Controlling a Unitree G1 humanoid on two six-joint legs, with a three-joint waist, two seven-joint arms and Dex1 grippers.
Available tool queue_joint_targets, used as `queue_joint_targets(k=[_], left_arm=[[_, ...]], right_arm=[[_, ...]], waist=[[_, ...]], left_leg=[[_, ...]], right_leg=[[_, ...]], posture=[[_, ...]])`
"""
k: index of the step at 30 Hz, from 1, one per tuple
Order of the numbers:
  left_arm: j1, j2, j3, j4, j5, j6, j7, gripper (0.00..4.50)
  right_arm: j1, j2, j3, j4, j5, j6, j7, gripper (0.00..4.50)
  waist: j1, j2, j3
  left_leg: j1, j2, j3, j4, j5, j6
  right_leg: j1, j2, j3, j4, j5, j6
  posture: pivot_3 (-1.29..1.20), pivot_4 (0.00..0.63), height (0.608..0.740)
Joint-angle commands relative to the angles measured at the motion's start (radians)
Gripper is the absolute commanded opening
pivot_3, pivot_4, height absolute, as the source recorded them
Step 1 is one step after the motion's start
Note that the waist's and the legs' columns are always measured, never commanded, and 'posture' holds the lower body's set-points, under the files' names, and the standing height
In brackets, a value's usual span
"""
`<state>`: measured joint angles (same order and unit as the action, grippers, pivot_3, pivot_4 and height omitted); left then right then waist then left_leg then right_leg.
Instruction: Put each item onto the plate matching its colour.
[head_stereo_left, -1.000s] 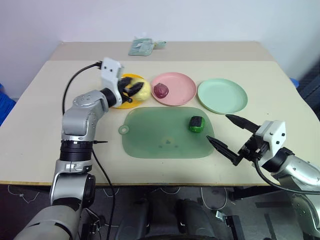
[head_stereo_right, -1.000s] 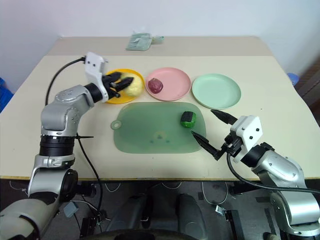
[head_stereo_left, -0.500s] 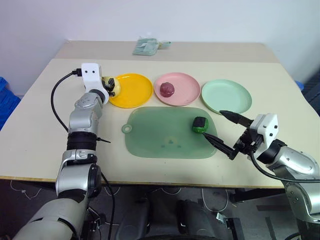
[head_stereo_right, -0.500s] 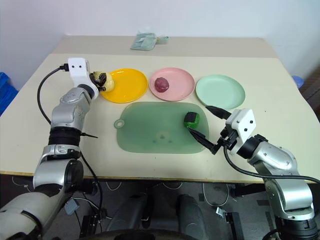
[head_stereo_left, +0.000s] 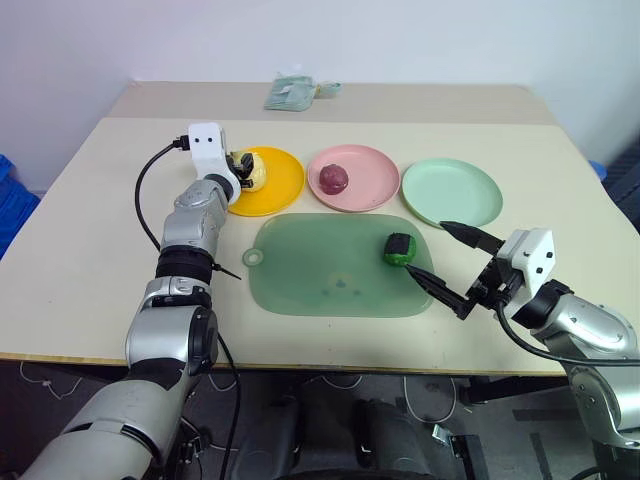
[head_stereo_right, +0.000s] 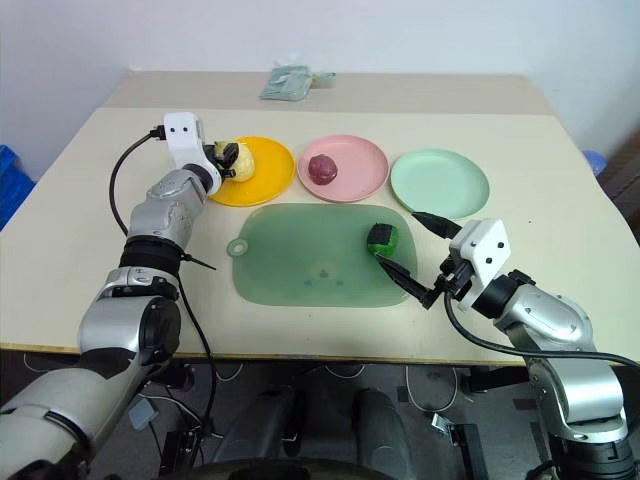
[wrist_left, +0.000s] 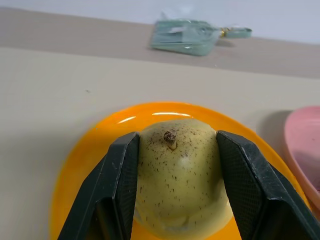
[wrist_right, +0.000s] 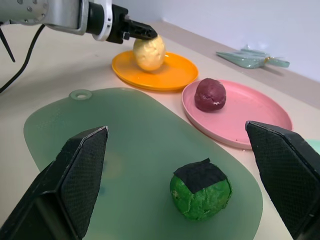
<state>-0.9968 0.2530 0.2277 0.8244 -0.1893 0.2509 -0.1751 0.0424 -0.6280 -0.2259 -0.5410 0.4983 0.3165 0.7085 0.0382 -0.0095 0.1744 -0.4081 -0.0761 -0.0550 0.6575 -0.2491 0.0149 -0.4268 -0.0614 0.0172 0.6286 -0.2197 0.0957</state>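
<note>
Over the orange-yellow plate (head_stereo_left: 272, 187), at the table's far left, the left gripper (wrist_left: 172, 165) has its jaws clenched on the pale yellow pear (wrist_left: 180, 175). The reddish-purple ball (head_stereo_left: 334, 179) sits on the pink plate (head_stereo_left: 368, 163). The green chunk (head_stereo_left: 398, 249) lies on the mat (head_stereo_left: 310, 265) just beyond the right gripper's (head_stereo_left: 455, 268) spread jaws, near the mint plate (head_stereo_left: 450, 190).

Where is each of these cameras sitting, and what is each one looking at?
Left and right eye views: on the head, looking forward and down over the table; both arms show.
Left wrist view: on the left arm, looking along the left gripper, which is shut on the pear over the yellow plate.
Right wrist view: on the right arm, looking between the open right gripper at the green chunk on the mat.
Shared: both wrist views show the pear, the yellow plate and the pink plate.
</note>
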Motion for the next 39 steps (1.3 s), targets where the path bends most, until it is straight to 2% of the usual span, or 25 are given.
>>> queue_joint_targets(k=[1, 3, 4, 9, 13, 16, 19, 22, 24, 27, 30, 38, 39], left_arm=[[-0.038, 0.006, 0.013, -0.035, -0.027, -0.001, -0.023, 3.18], [-0.038, 0.009, 0.010, -0.040, -0.028, -0.001, -0.022, 4.18], [-0.038, 0.010, 0.009, -0.042, -0.029, 0.001, -0.022, 4.42], [-0.013, 0.010, 0.002, -0.112, -0.036, 0.016, -0.033, 4.42], [0.057, 0.017, -0.009, -0.303, -0.077, 0.072, -0.110, 4.42], [0.169, 0.054, -0.036, -0.546, -0.169, 0.207, -0.247, 4.42], [0.329, 0.129, -0.092, -0.775, -0.226, 0.205, -0.440, 4.42], [0.446, 0.234, -0.113, -0.926, -0.338, 0.287, -0.633, 4.42], [0.486, 0.283, -0.112, -0.978, -0.389, 0.303, -0.722, 4.42], [0.543, 0.363, -0.145, -1.012, -0.364, 0.236, -0.840, 4.42], [0.582, 0.403, -0.157, -1.031, -0.351, 0.192, -0.899, 4.42], [0.632, 0.413, -0.150, -1.082, -0.336, 0.158, -0.875, 4.42], [0.634, 0.413, -0.149, -1.086, -0.337, 0.157, -0.871, 4.47]], right_arm=[[-0.017, 0.010, -0.008, -0.044, 0.026, -0.022, 0.000, 4.50], [-0.025, 0.011, -0.004, -0.043, 0.026, -0.020, -0.001, 4.50], [-0.029, 0.012, -0.003, -0.042, 0.026, -0.020, -0.001, 4.50], [-0.048, 0.013, 0.008, -0.030, 0.022, -0.016, -0.004, 4.50], [-0.071, 0.017, 0.035, -0.019, 0.014, 0.001, -0.017, 4.50], [-0.090, 0.028, 0.087, -0.006, -0.008, 0.017, -0.034, 4.50], [-0.118, 0.051, 0.147, 0.026, -0.040, 0.032, -0.054, 4.50], [-0.157, 0.071, 0.207, 0.117, -0.103, 0.037, -0.074, 4.50], [-0.186, 0.087, 0.234, 0.177, -0.132, 0.040, -0.082, 4.50], [-0.252, 0.131, 0.260, 0.300, -0.178, 0.002, -0.098, 4.50], [-0.307, 0.164, 0.273, 0.403, -0.209, -0.024, -0.095, 4.50], [-0.374, 0.181, 0.303, 0.576, -0.310, -0.088, -0.096, 4.50], [-0.376, 0.180, 0.303, 0.586, -0.316, -0.089, -0.095, 4.25]], waist=[[0.000, 0.000, 0.000], [0.000, 0.000, 0.000], [0.000, 0.000, 0.000], [0.000, 0.000, 0.000], [-0.001, 0.000, 0.000], [-0.008, 0.000, 0.000], [-0.026, 0.001, 0.000], [-0.028, 0.001, -0.001], [-0.025, 0.001, -0.001], [-0.027, 0.001, -0.001], [-0.026, 0.002, 0.000], [-0.028, 0.002, -0.001], [-0.028, 0.002, 0.000]], left_leg=[[0.000, 0.000, 0.000, 0.000, 0.000, 0.000], [0.000, 0.000, 0.000, 0.000, 0.000, 0.000], [0.000, 0.000, 0.000, 0.000, 0.000, 0.000], [0.000, 0.000, 0.000, 0.000, 0.000, 0.000], [0.000, 0.000, 0.000, 0.000, 0.000, 0.000], [0.000, 0.000, 0.000, 0.000, 0.000, 0.000], [0.000, 0.000, 0.000, -0.002, 0.000, 0.000], [0.000, 0.000, 0.000, -0.003, 0.000, -0.001], [0.000, 0.000, 0.000, -0.003, 0.001, -0.001], [0.001, 0.000, 0.000, -0.003, 0.001, -0.001], [0.001, 0.000, 0.000, -0.004, 0.001, -0.001], [0.001, 0.000, 0.000, -0.005, 0.001, -0.001], [0.001, 0.000, 0.000, -0.005, 0.001, -0.001]], right_leg=[[0.000, 0.000, 0.000, 0.000, 0.000, 0.000], [0.000, 0.000, 0.000, 0.000, 0.000, 0.000], [0.000, 0.000, 0.000, 0.000, 0.000, 0.000], [0.000, 0.000, 0.000, 0.000, 0.000, 0.000], [0.000, 0.000, 0.000, 0.000, 0.000, 0.000], [-0.001, 0.000, 0.001, 0.001, 0.000, 0.000], [-0.001, 0.000, 0.002, 0.001, 0.000, -0.001], [-0.002, 0.000, 0.002, 0.001, 0.000, -0.001], [-0.002, -0.001, 0.002, 0.001, -0.001, -0.003], [-0.001, -0.001, 0.002, 0.000, -0.002, -0.005], [-0.002, -0.001, 0.002, 0.000, -0.002, -0.005], [-0.002, -0.001, 0.002, 0.000, -0.001, -0.003], [-0.002, -0.001, 0.002, 0.000, -0.001, -0.003]], posture=[[0.00, 0.150, 0.740], [0.00, 0.150, 0.740], [0.00, 0.150, 0.740], [0.00, 0.150, 0.740], [0.00, 0.150, 0.740], [0.00, 0.150, 0.740], [0.00, 0.150, 0.740], [0.00, 0.150, 0.740], [0.00, 0.150, 0.740], [0.00, 0.150, 0.740], [0.00, 0.150, 0.740], [0.00, 0.150, 0.740], [0.00, 0.150, 0.740]])
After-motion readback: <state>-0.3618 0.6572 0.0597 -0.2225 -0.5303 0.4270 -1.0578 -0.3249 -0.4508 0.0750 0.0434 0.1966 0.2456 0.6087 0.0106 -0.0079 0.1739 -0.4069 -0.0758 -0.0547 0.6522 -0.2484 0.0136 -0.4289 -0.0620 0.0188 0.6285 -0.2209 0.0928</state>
